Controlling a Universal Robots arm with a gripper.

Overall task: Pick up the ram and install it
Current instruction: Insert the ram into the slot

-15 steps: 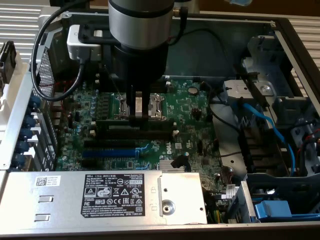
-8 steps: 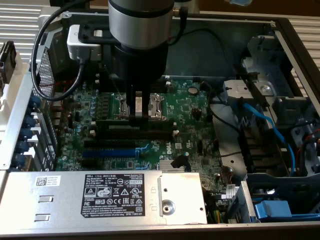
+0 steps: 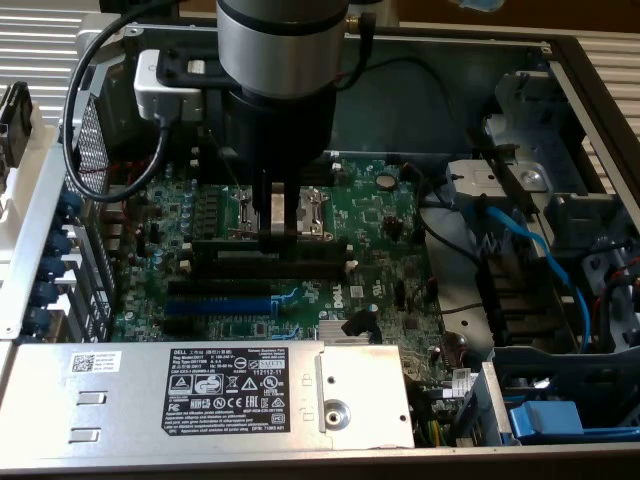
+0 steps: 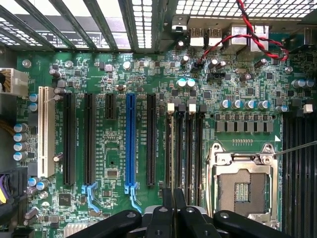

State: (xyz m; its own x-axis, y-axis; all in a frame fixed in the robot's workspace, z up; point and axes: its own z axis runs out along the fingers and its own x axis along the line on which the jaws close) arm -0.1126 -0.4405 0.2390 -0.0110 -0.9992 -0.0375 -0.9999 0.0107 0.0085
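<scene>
Dark-green ram [image 3: 230, 244] level, long axis along exterior view's left-right, over motherboard [image 3: 380, 215]; claw [image 3: 283, 228] clamped on its middle.

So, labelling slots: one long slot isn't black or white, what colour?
Blue slot; wrist view shows it best.

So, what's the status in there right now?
Gripper shut on memory stick. Stick down at the black slots, seating unclear. Nothing seen blocking it.

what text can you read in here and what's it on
"DELL": top corner of the black label on the power supply.
"DELL": white print, sideways, on the motherboard.
The label's other lines, the white sticker and the motherboard's small print: too small to read.
</scene>
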